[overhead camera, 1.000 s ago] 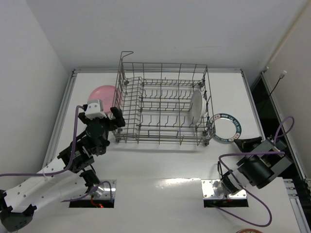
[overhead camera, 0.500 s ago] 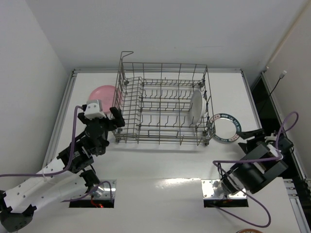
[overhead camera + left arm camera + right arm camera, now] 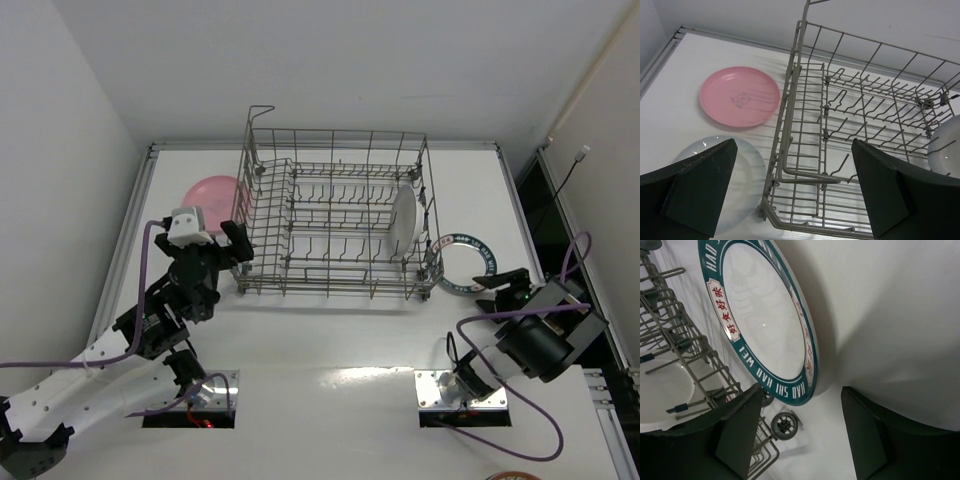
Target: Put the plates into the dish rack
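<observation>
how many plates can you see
4. A pink plate left of the rack; a pale plate just nearer, hidden from the top camera; a white plate standing in the rack's right end; a teal-rimmed plate outside its right side.

A white table [image 3: 330,330] edged by a metal rail [image 3: 128,240] (white walls [image 3: 330,60] around)

Overhead view, wrist close-ups, dish rack [image 3: 335,215] shared
</observation>
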